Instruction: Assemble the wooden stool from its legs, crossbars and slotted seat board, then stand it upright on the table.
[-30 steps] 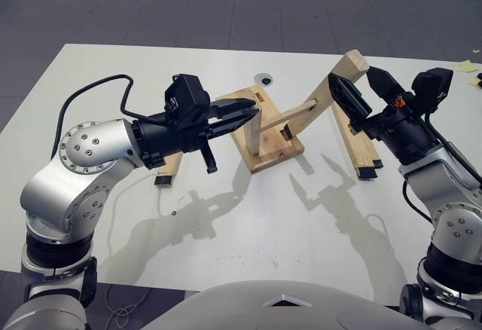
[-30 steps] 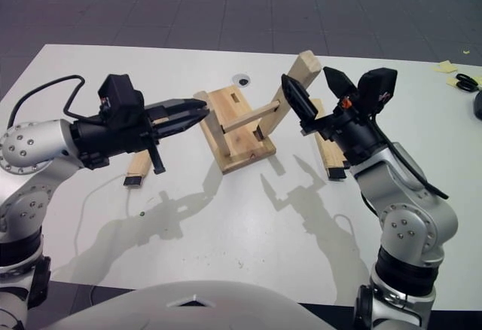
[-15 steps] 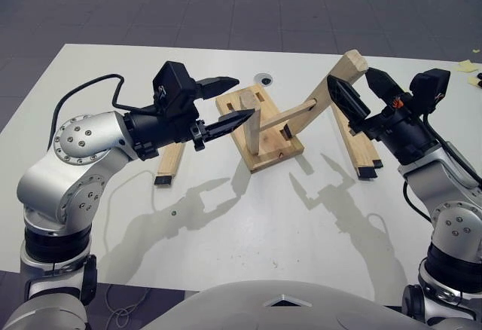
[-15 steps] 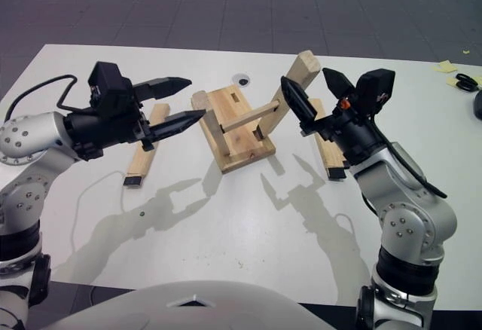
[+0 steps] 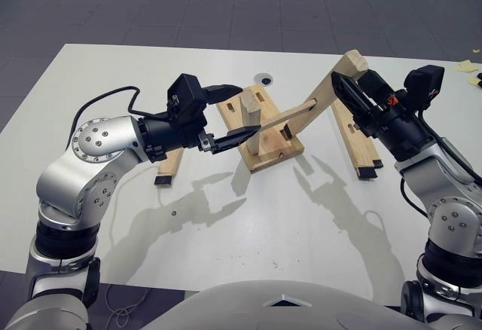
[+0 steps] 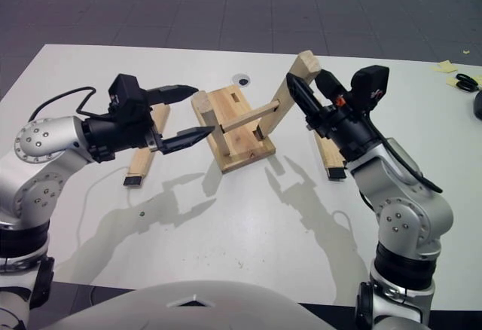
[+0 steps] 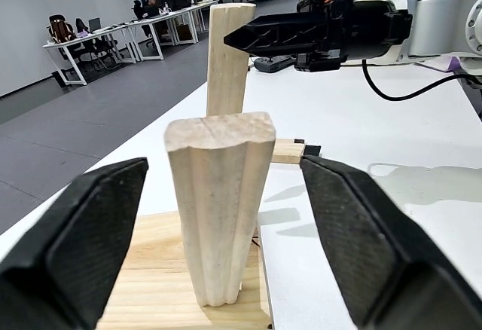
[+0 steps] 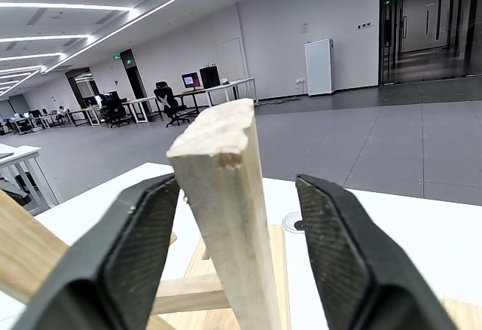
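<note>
The slotted seat board (image 5: pixel 268 151) lies flat on the table. One leg (image 5: pixel 251 123) stands upright in it. A crossbar (image 5: pixel 291 117) runs from that leg to a second, tilted leg (image 5: pixel 331 85). My left gripper (image 5: pixel 247 109) is open, its fingers (image 7: pixel 75 247) on either side of the upright leg (image 7: pixel 218 209) without touching it. My right gripper (image 5: pixel 351 83) is open too, its fingers (image 8: pixel 139 247) flanking the top of the tilted leg (image 8: pixel 226 194).
One loose leg (image 5: pixel 170 164) lies on the table under my left arm, another (image 5: pixel 358 146) to the right of the board. A cable hole (image 5: pixel 263 80) sits behind the board, and a small dark speck (image 5: pixel 174 212) lies near the front left. Yellow notes (image 5: pixel 467 66) mark the far right edge.
My left gripper opened, pulled back, then came forward to straddle the upright leg. My right gripper closed partway, its fingers still flanking the tilted leg's top.
</note>
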Robot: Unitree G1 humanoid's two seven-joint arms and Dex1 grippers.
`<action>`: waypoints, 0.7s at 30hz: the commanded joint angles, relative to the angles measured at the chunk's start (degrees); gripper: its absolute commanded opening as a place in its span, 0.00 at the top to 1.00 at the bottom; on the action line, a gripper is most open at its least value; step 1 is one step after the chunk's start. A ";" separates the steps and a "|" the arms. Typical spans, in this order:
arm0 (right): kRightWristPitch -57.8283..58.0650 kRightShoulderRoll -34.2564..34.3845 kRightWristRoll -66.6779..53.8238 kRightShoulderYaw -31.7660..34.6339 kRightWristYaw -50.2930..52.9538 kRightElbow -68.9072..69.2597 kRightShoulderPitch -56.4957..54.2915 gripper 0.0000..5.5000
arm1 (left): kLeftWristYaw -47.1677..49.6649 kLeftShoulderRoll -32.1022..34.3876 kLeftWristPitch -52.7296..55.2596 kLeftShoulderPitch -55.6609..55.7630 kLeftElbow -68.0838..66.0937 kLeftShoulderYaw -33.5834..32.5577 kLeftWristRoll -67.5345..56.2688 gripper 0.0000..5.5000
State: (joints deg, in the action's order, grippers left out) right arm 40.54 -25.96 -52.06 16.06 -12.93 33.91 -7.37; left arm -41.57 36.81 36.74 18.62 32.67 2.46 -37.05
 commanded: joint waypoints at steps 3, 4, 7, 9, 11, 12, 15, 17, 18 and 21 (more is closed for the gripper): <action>-0.05 -0.79 0.94 -0.44 -0.28 -0.23 -0.86 0.65 | -0.62 -0.06 -0.58 0.94 0.28 1.23 1.59 0.51; -0.03 -0.75 1.06 -0.47 -0.28 -0.23 -0.85 0.69 | -0.67 -0.13 -0.62 0.91 0.28 1.25 1.62 0.55; 0.06 -0.90 1.52 -0.71 -0.56 -0.36 -1.01 0.78 | -0.87 -0.07 -1.00 0.81 0.06 1.36 2.06 0.63; 0.25 -1.15 1.98 -0.91 -0.65 -0.37 -1.25 0.81 | -0.96 -0.09 -1.27 0.71 -0.12 1.40 2.34 0.63; 0.53 -1.69 2.55 -1.18 -0.85 -0.37 -1.54 0.81 | -0.98 -0.04 -1.66 0.32 -0.12 1.52 2.86 0.63; 0.65 -1.90 2.64 -1.23 -0.89 -0.40 -1.75 0.81 | -0.99 -0.08 -1.78 0.21 -0.15 1.54 3.00 0.63; 1.23 -3.08 3.27 -1.56 -1.34 -0.60 -2.34 0.81 | -0.99 -0.14 -2.11 -0.10 -0.25 1.67 3.32 0.63; 2.81 -4.96 3.64 -2.05 -1.57 -0.74 -3.05 0.81 | -1.04 -0.15 -2.33 -0.27 -0.37 1.76 3.54 0.63; 3.98 -5.69 3.25 -2.08 -1.36 -0.89 -3.63 0.81 | -1.07 -0.14 -2.50 -0.39 -0.48 1.87 3.77 0.63; 9.60 -6.51 -2.66 -0.42 0.45 -2.10 -6.31 0.81 | -1.06 -0.27 -3.18 -0.85 -0.88 2.37 4.67 0.63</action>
State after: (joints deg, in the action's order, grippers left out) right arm 45.39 -31.43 -50.39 15.01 -13.25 32.68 -11.62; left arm -42.12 36.63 34.07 18.44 32.32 3.93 -33.57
